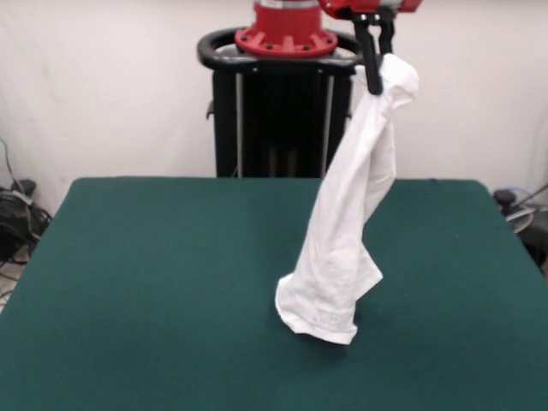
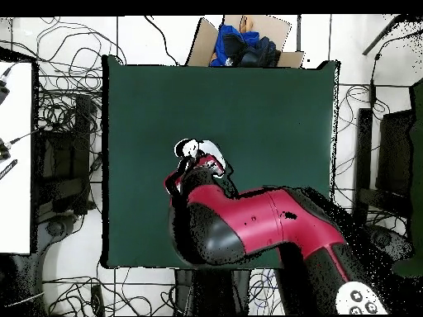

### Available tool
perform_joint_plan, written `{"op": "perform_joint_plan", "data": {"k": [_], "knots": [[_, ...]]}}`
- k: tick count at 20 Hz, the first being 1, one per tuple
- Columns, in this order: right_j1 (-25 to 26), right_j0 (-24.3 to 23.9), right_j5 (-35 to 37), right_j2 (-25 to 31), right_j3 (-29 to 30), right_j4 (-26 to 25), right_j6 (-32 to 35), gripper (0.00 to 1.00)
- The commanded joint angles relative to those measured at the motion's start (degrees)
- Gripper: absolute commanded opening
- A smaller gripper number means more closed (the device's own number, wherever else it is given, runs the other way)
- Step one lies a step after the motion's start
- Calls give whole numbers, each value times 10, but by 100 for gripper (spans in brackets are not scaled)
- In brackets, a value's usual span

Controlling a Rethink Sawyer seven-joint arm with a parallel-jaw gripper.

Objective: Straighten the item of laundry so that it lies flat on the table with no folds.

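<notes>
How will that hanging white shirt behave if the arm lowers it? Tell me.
The shirt is probably very floppy: it hangs from the gripper as a limp twisted column. Its bottom end crumples on the table, so lowering would likely pile up folds. It seems light.

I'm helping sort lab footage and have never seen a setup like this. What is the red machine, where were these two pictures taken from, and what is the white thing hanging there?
The red and black machine is a robot arm on a pedestal. One picture is taken from across the table, facing the robot; the other looks straight down from above, so the arm covers much of what lies below it. At the arm's end is a black gripper whose fingers pinch a white T-shirt near its top. The shirt hangs in a long twisted column, and only its lower end rests bunched on the dark green table. No print shows on the cloth. From above, only a small white patch of it peeks out beside the arm.
</notes>
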Motion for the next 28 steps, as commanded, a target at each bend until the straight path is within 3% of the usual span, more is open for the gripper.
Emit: {"op": "perform_joint_plan", "data": {"k": [1,5,12,18,28], "knots": [[46,23,-12,-67,-20,-35,71,0],[58,39,-21,-89,-29,-46,79,0],[56,20,-11,-60,-24,-29,67,0],[70,61,-28,-107,-42,-51,90,0],[69,68,-35,-113,-43,-40,85,0]]}}
